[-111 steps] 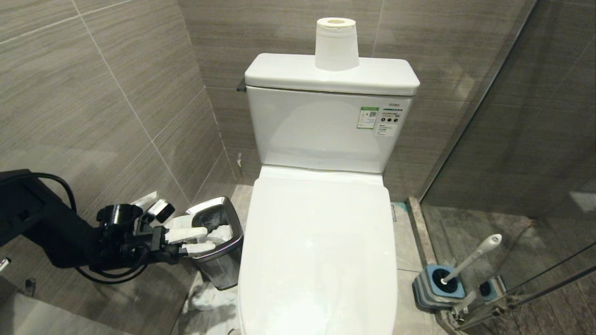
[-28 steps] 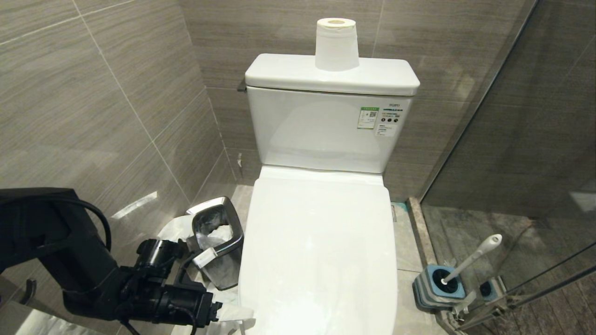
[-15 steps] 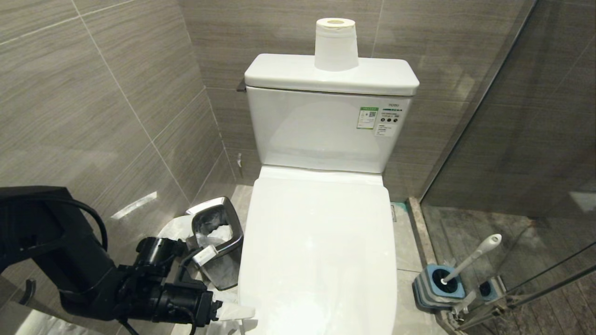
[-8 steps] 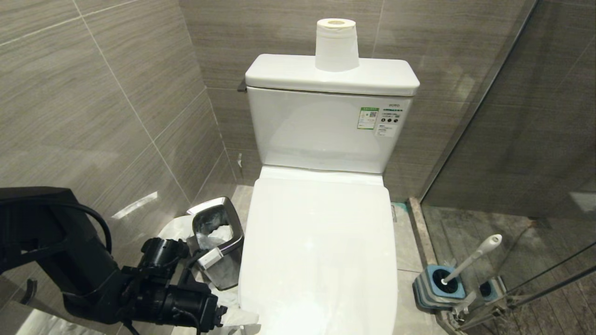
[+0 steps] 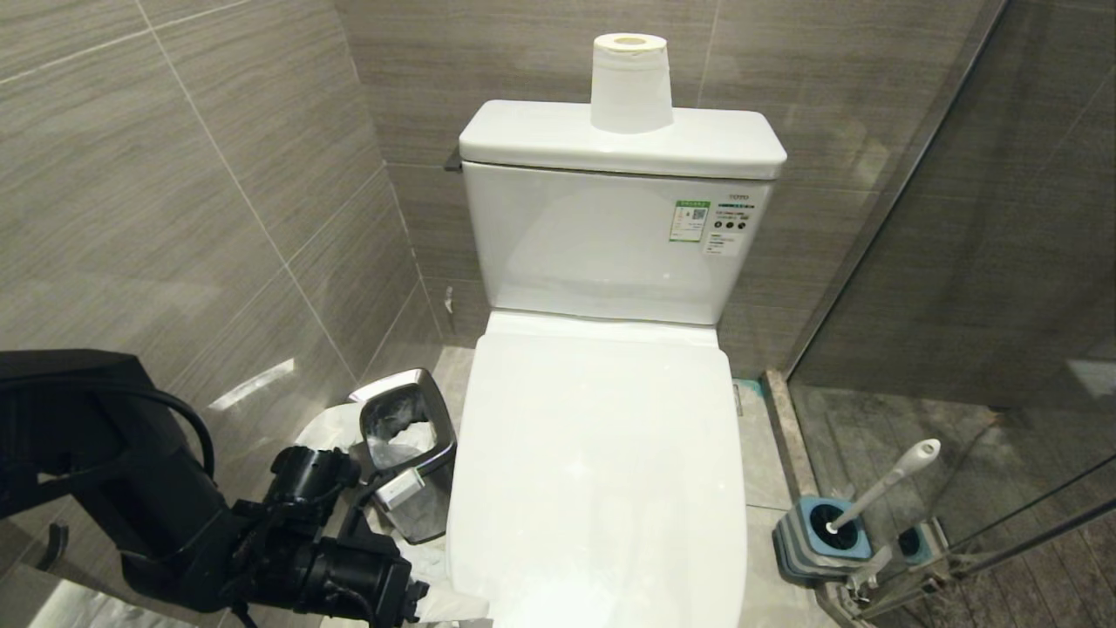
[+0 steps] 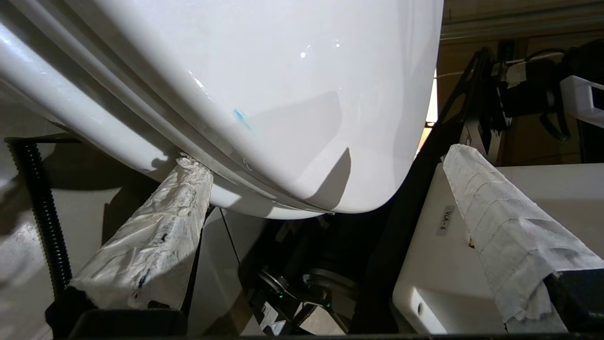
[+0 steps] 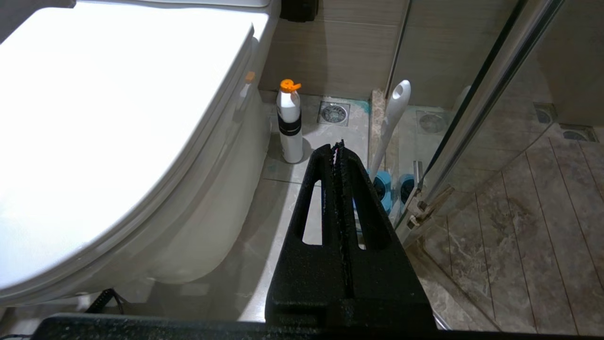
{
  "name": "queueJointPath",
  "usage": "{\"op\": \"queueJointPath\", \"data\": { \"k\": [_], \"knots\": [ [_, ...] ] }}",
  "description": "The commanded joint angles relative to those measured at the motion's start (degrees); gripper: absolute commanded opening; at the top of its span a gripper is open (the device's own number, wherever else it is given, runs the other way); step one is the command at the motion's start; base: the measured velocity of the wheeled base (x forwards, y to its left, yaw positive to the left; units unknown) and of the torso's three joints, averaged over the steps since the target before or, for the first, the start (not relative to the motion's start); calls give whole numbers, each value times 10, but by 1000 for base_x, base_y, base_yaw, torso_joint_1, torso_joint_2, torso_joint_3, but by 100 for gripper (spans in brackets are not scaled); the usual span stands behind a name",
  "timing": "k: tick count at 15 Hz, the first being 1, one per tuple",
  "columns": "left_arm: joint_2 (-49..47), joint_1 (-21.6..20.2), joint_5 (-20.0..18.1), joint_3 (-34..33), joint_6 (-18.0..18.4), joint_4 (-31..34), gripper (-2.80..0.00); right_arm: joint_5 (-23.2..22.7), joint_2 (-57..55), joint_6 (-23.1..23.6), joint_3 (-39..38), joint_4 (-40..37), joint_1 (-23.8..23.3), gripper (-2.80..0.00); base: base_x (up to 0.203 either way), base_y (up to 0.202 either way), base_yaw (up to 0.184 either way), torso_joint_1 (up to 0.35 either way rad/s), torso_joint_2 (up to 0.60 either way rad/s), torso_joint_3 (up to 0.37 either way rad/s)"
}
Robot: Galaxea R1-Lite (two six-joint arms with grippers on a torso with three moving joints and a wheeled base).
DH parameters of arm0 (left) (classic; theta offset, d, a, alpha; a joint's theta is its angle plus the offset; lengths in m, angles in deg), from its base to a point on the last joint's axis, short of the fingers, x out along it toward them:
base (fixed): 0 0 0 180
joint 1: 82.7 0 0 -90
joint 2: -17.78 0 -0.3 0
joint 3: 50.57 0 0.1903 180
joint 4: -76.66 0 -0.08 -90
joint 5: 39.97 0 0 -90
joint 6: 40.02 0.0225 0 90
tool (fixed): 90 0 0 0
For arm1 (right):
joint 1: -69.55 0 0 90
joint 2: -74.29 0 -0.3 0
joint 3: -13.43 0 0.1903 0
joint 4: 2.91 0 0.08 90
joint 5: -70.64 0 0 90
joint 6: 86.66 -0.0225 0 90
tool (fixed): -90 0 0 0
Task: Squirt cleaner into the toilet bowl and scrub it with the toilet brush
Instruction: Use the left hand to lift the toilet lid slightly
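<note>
At seven o'clock in the head view, low beside the toilet's front corner, the left gripper (image 5: 453, 602) reaches toward the closed lid (image 5: 602, 471). Its jaws stand spread wide and hold nothing. In the left wrist view one paper-wrapped finger (image 6: 155, 236) has its tip touching the underside edge of the seat rim (image 6: 141, 137), while the other finger (image 6: 505, 222) lies apart from the ceramic, off the front curve. A small blue smear shows on the white top of the closed lid.

The toilet bowl (image 5: 462, 523) sits at six o'clock, its lid down, so the basin inside is hidden. At nine o'clock from the lid, near the left arm, a steel-rimmed waste bin (image 5: 410, 453) holds crumpled white paper. A toilet-paper roll (image 5: 630, 83) stands upright on the cistern (image 5: 610, 235) at twelve o'clock.

The toilet brush (image 5: 885, 484) stands at four o'clock, tilted in its blue-and-grey holder (image 5: 819, 536) on the floor beside the glass shower partition (image 5: 1003, 262). The right gripper (image 7: 339, 151) shows only in its own wrist view, jaws pressed together and empty, pointing at the floor near the brush. A white bottle with an orange cap (image 7: 289, 123) stands upright on the floor just beside the toilet base.
</note>
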Motion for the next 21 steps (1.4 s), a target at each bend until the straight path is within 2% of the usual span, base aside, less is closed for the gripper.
{"op": "queueJointPath", "data": {
  "k": [1,8,13,15,18,21],
  "knots": [
    [9,11,-19,-5,-1,-4,0,0,-1,0,0,0,0,-280,0,0,0,0,0,0],
    [26,6,-107,-11,-6,-2,0,0,-1,0,0,0,0,-280,0,0,0,0,0,0],
    [48,-14,-114,-20,-5,-1,0,0,0,0,0,0,0,-280,0,0,0,0,0,0],
    [61,-23,-150,-32,-6,0,0,0,-1,0,0,0,0,-280,0,0,0,0,0,0],
    [88,-28,-177,-68,-16,-1,0,0,-1,0,0,0,0,-280,0,0,0,0,0,0],
    [103,-27,-185,-70,-24,-2,0,0,-1,0,0,0,0,-280,0,0,0,0,0,0]
  ]
}}
